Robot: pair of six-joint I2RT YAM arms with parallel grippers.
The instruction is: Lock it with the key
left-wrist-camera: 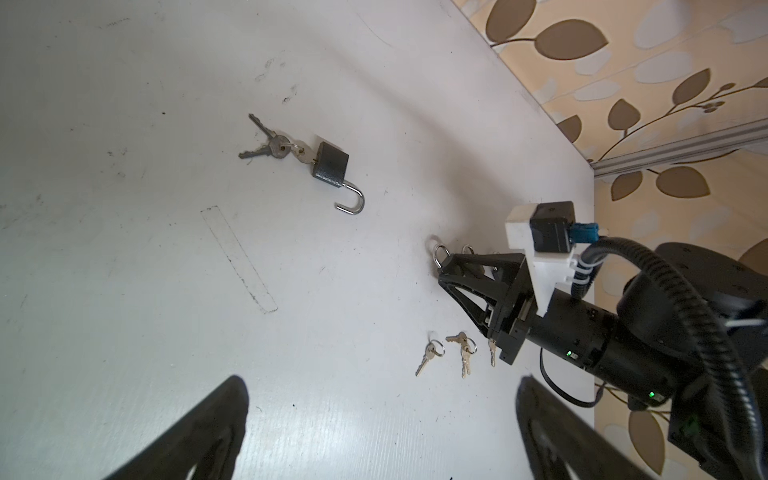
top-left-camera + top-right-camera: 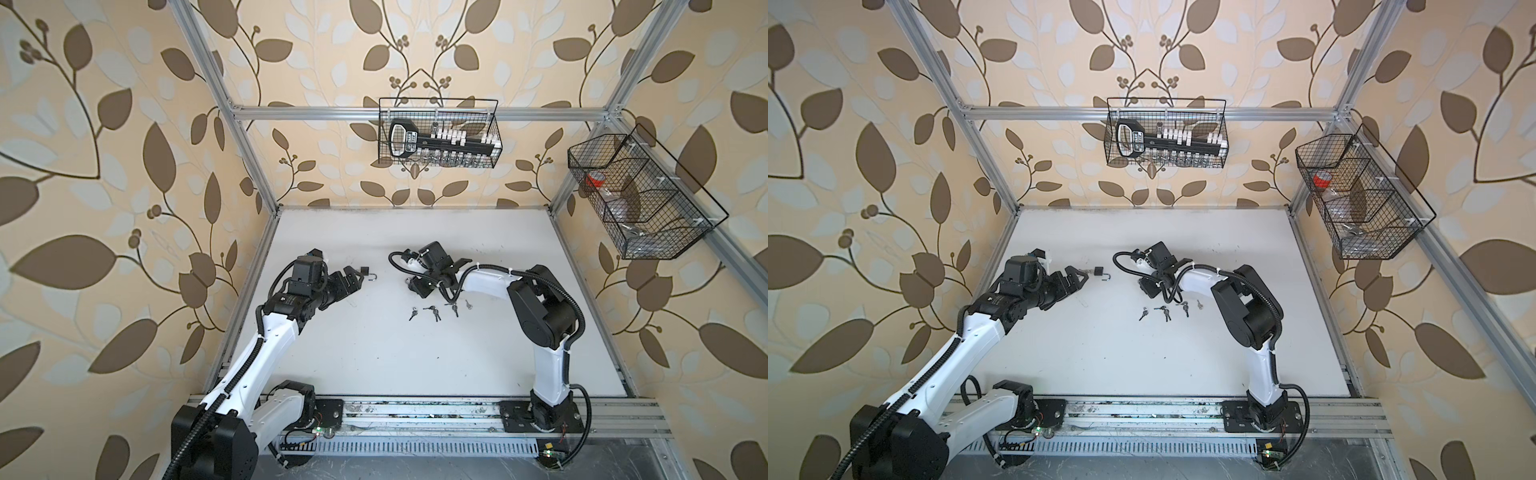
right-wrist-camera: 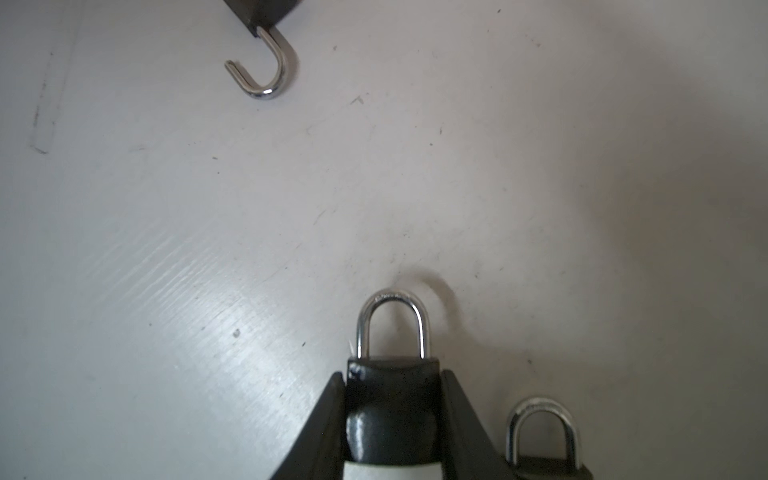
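Just left of centre in both top views, on the white table [image 2: 374, 353], lies the small open padlock [image 2: 366, 271]. My left wrist camera shows it best: a dark grey, faintly textured block with a silver shackle [image 1: 352, 202] swung out into a hook, its free end clear of the body. A pale-headed key [image 1: 305, 156] sits in the end of the body opposite the shackle. A ring links it to two darker keys [image 1: 261, 143] fanned flat on the table.

My left gripper [image 2: 355, 279] points at the shackle end of this padlock. Its two black fingers [image 1: 199, 436] are spread wide apart and hold nothing.

Right of the open padlock in the top views, my right gripper [image 3: 392, 375] is clamped on the black body of a closed padlock [image 3: 392, 415]. That padlock's silver arch sticks out past my fingertips, both legs seated. Just beside it is another closed padlock [image 3: 542, 465].

Below my right gripper in the top views, several loose keys [image 2: 434, 311] lie scattered on small rings, apart from all three padlocks.
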